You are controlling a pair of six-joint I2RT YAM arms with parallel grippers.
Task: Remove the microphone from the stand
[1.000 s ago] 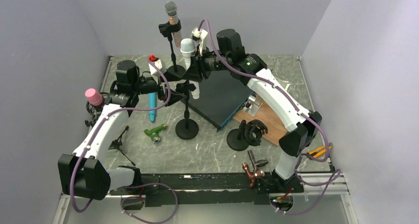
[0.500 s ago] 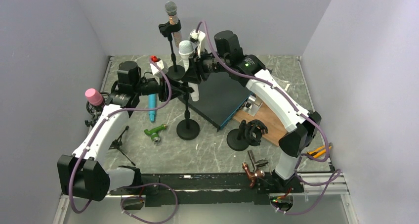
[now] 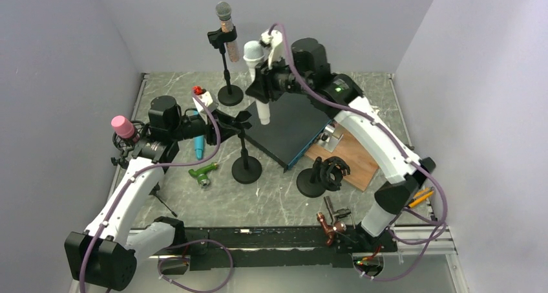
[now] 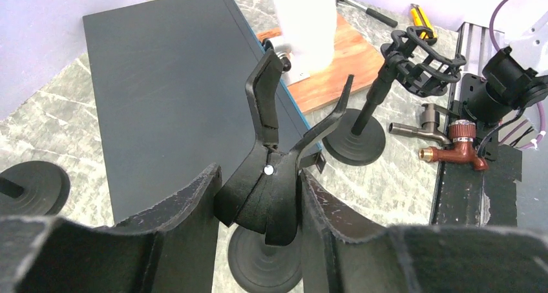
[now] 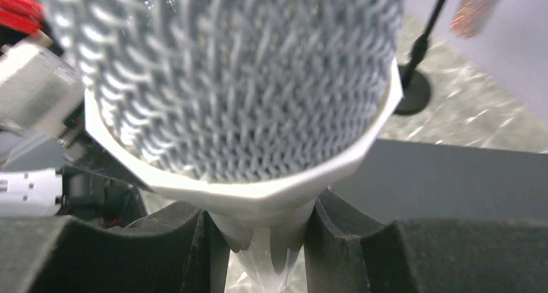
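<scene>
While right pincer [image 5: 258,241] holds microphone [image 5: 239,79] | wrist view alone: left pincer [image 4: 260,180] clamps clip [image 4: 263,112]

The top external camera sits high behind the arm bases and looks down and forward over the whole table [image 3: 278,193], from its near edge to the far wall. The left wrist camera sits close behind the left gripper [image 4: 258,196] and faces the table's right side. It takes in the stand clip [image 4: 271,163], dark panel [image 4: 161,92] and shock mount [image 4: 417,54], which the top view also shows. The right wrist camera, pressed close to the blurred microphone [image 5: 239,79], faces the table's left side. It shares the microphone and the far stand base [image 5: 410,92] with the top view.
</scene>
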